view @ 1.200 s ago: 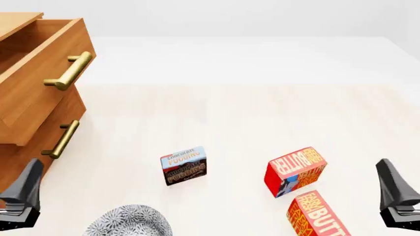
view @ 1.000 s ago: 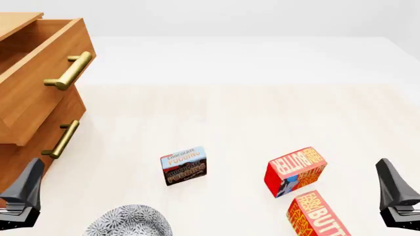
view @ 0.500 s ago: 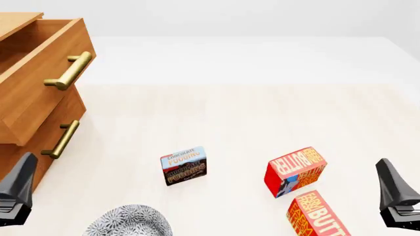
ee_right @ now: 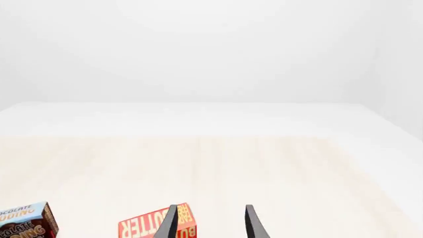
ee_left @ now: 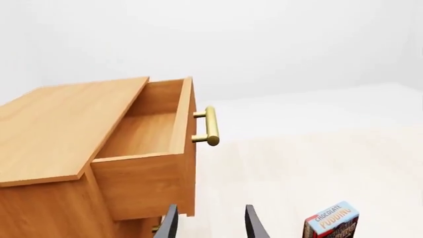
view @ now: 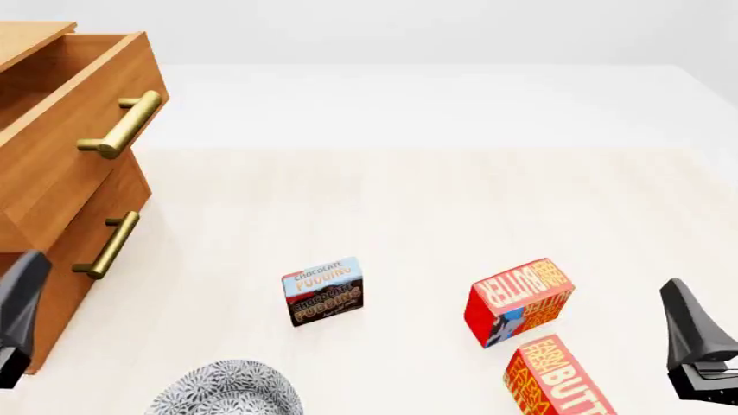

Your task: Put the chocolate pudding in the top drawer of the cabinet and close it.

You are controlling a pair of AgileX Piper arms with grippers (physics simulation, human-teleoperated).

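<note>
Pudding [view: 323,290] stands upright on the table right of the left gripper [ee_left: 209,225], the nearer one; both grippers' fingers apart, empty.

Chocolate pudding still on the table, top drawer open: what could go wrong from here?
1. The chocolate pudding stands on edge; a tool closing on it might tip it over.
2. The left tool sits close beside the cabinet, so swinging toward the pudding could clip the wood.
3. Butter boxes stand near; the right tool could take one by mistake.
</note>
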